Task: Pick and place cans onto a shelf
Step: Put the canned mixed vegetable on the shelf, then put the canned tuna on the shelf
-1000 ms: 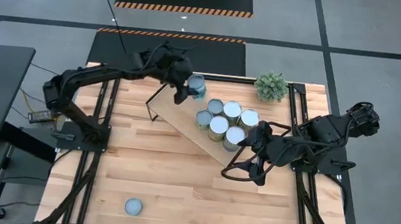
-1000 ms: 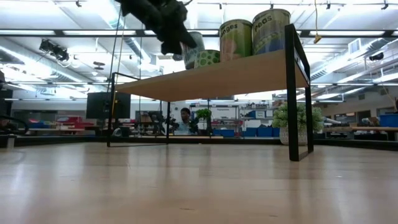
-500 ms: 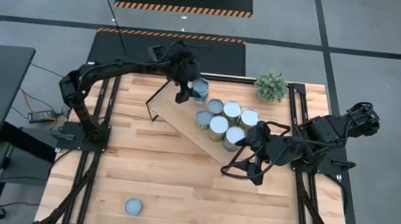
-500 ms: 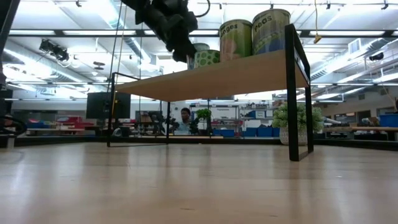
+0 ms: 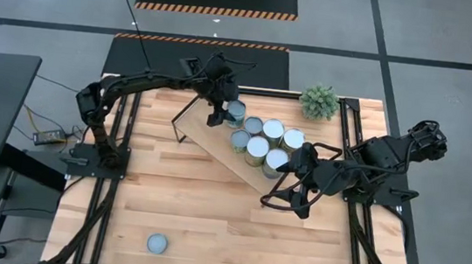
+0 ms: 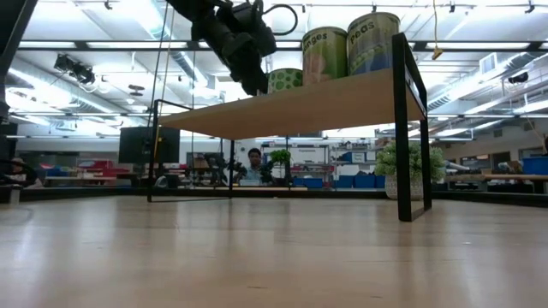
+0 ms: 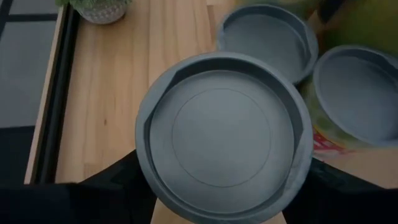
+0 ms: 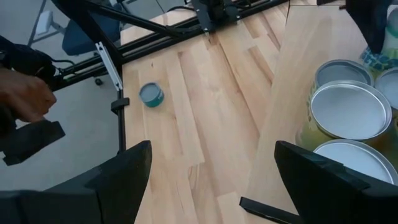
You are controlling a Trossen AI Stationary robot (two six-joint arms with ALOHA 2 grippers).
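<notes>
- While the left gripper (image 5: 222, 110) is clamped on a blue-topped can (image 5: 236, 110), that can now sits at the far-left end of the shelf (image 5: 209, 140); a second ago it was held slightly farther left and higher, clear of the group.
- Judged from the low view, the carried can (image 6: 267, 79) has dropped behind the gripper toward the board — it appears at or just above the surface, though contact cannot be confirmed.
- Meaning for the task: placement of this can is nearly complete; the likely next step is release and withdrawal.
- Orientation: the can stands upright, long axis vertical, round top facing up, as the left wrist view shows (image 7: 222, 135).
- Neighbours: two more blue-topped cans (image 7: 266, 38) lie just beside it, so little clearance remains for the fingers on opening.
- Six cans (image 5: 263, 143) already stand grouped on the shelf, right of the carried one.
- One can (image 5: 156, 244) remains on the table (image 5: 209, 217), near-left, well apart from the shelf.
- Right gripper (image 5: 300, 205) waits over the table at the shelf's right end — fingers (image 8: 121, 168) spread apart, holding nothing.
- A small plant (image 5: 318, 100) stands at the far right.
</notes>
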